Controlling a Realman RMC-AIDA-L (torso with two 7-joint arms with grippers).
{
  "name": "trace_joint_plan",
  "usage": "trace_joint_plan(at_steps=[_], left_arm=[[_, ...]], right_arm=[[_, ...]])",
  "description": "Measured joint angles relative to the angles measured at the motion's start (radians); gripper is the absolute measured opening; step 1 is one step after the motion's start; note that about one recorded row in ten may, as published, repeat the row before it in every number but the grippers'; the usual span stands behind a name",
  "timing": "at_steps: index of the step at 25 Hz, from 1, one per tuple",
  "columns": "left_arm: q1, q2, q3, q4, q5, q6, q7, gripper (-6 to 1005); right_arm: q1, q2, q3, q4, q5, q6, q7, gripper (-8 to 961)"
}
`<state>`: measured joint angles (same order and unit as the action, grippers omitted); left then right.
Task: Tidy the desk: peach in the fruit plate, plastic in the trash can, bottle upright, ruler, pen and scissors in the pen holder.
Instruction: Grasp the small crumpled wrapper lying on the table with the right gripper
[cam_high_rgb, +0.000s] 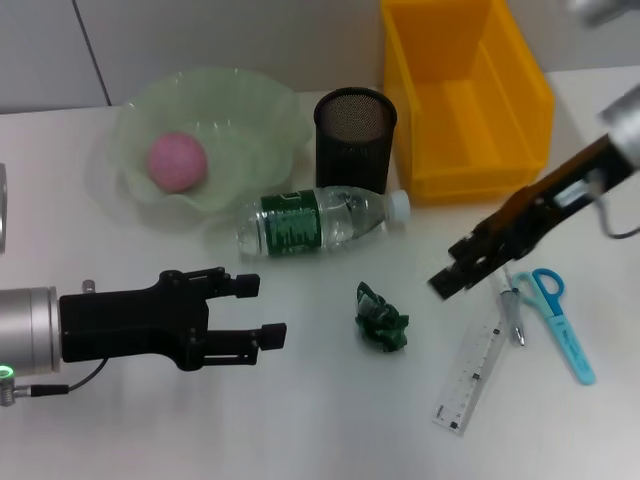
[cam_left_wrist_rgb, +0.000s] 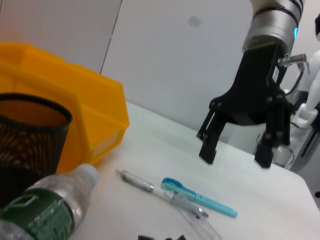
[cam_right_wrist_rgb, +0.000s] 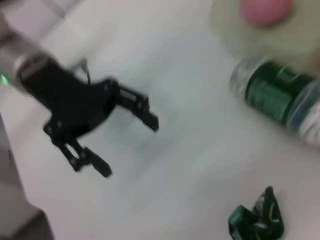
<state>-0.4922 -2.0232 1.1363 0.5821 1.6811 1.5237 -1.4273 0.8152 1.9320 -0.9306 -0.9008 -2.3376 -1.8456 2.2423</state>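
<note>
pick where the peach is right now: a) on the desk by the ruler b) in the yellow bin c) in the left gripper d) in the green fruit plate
d: the pink peach sits inside the pale green fruit plate, behind the lying bottle.

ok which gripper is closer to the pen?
Right. The right gripper hovers open just beside the pen, on its bottle side. The left gripper is open too, far across the table, beyond the crumpled plastic.

Left gripper (cam_high_rgb: 265, 310): low, level, fingers spread, empty.
Right gripper (cam_high_rgb: 452, 268): angled downward, fingers seemingly parted, empty.
</note>
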Motion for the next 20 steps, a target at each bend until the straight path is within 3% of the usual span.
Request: trace_joint_plan(at_steps=[3,7,9,11,20], left_arm=[[0.007,0.002,-0.006,0.0,0.014,-0.001,0.0,822],[0.01,0.005,-0.007,0.002,0.015,-0.002,0.0,822],[0.009,0.007,-0.008,0.001,0.015,-0.002,0.0,822],[0.007,0.008,-0.008,0.001,0.016,-0.003,-0.005,822],[0.006,0.016,-0.007,0.001,0.017,-0.003,-0.022,822]], right_arm=[[0.053,0.044,-0.071,0.051,-0.092,0.067,-0.008,803],[0.062,0.111,-0.18,0.048,-0.197,0.193,-0.018,803],[0.061,0.134,-0.224,0.047,-0.227,0.256,-0.025,802],[0.058,0.145,-0.268,0.053,-0.235,0.308,-0.029,802],[0.065,0.148,-0.328,0.071,-0.174,0.341,-0.054,804]])
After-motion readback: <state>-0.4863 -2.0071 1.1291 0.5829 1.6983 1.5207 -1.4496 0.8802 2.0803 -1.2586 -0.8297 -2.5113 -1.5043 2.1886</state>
